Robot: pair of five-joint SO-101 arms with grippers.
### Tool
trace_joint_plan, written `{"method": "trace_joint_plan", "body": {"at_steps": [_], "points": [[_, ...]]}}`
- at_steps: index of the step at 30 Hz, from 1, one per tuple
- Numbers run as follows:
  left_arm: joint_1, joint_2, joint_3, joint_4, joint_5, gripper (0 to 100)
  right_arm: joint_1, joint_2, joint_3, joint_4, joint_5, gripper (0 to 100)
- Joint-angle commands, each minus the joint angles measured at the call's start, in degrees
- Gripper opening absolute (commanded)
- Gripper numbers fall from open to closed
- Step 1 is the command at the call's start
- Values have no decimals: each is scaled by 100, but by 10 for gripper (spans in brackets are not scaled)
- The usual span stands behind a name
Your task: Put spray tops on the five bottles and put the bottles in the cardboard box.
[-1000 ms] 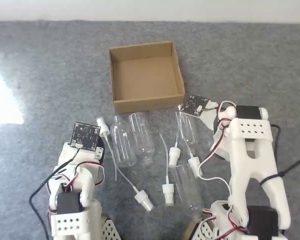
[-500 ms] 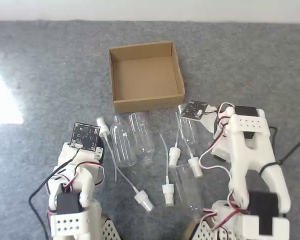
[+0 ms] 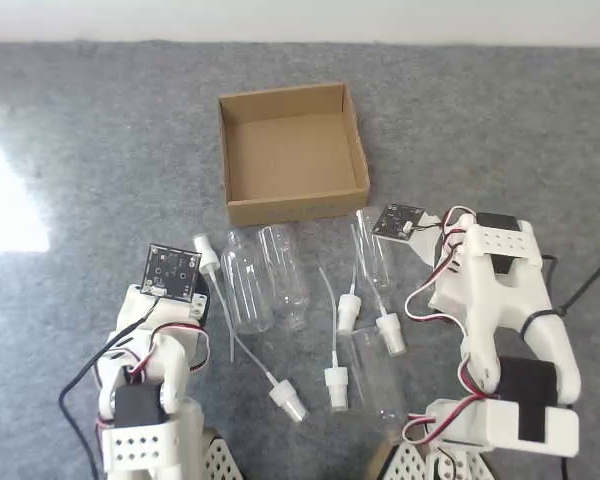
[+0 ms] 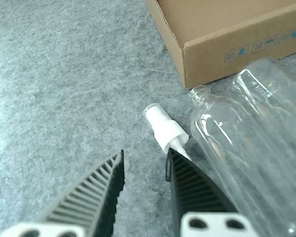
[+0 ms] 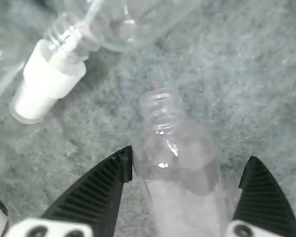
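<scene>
1. While the right end effector [image 5: 190, 154] hangs released, its jaws straddle a clear bottle [image 5: 173, 126] lying on the grey bench [image 3: 100, 150].
2. The left end effector [image 4: 145, 154] is released too, just beside a white spray top [image 4: 164, 130].
3. The cardboard box [image 3: 298, 208] stands near two more bottles [image 3: 245, 285] — open side up.

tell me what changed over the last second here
The right gripper moved down a little, to the table's surface. It now sits with open jaws astride the bottle farthest to the right, nothing grasped. The left gripper, other bottles and spray tops stayed put.
</scene>
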Motion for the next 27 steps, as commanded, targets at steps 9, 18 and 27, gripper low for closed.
{"method": "trace_joint_plan", "body": {"at_steps": [9,18,27], "points": [[-18,-62,-66,26,-44,127,145,-48,-316,-365,-1037,124],[-26,-62,-66,26,-44,127,101,-4,-765,-374,-2787,124],[-26,-62,-66,26,-44,127,92,13,-738,-382,-3385,124]]}}
